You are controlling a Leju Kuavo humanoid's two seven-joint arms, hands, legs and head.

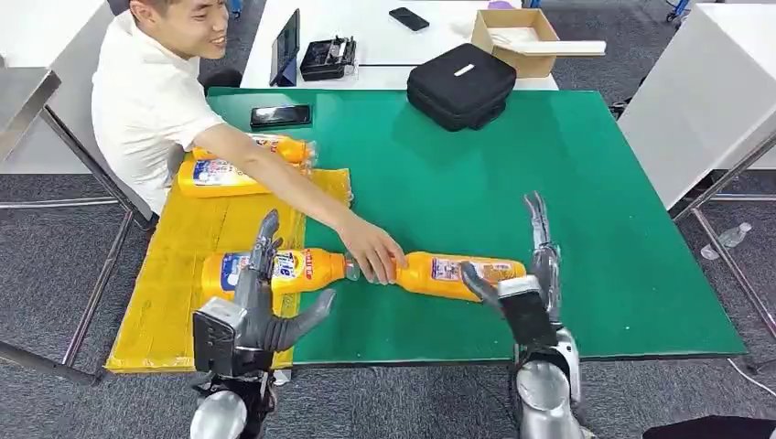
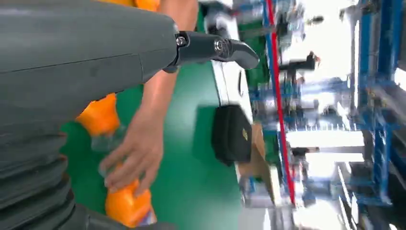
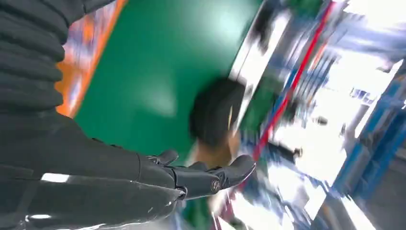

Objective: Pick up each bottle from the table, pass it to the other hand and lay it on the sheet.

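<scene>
Green table, near edge toward robot. Yellow sheet over left end, three orange bottles on it: two at far end, one near front. Fourth bottle lying on bare green, person's hand gripping neck end. Left hand empty, fingers spread, above near sheet bottle. Right hand empty, fingers apart, at fourth bottle's base. Black case sharp from left wrist, blurred from right wrist.
</scene>
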